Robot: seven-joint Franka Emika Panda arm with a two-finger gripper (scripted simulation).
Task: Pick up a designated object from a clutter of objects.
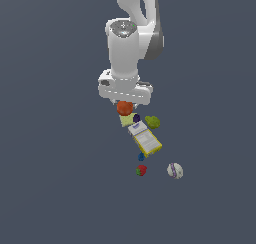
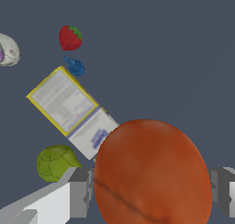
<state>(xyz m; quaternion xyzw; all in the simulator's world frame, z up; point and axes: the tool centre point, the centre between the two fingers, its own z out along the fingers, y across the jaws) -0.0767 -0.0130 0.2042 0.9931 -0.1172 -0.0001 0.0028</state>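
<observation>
The designated object, a round orange-red ball (image 2: 151,172) with a slightly bumpy skin, fills much of the wrist view. My gripper (image 2: 151,193) is shut on it, one grey finger (image 2: 80,193) pressed against one side and the other finger (image 2: 223,191) against the opposite side. In the exterior view the ball (image 1: 124,108) sits right under the white hand, with my gripper (image 1: 125,104) around it, just above the far end of the clutter of objects (image 1: 145,138). The fingertips are visible on either side of the ball.
A pale green wedge (image 1: 127,120) and a dark purple ball (image 1: 136,118) lie just below the ball. Close by are a green lump (image 2: 55,162), a yellow-edged flat box (image 2: 62,99), a blue bit (image 2: 75,66), a red strawberry (image 2: 70,37) and a white ball (image 2: 7,49).
</observation>
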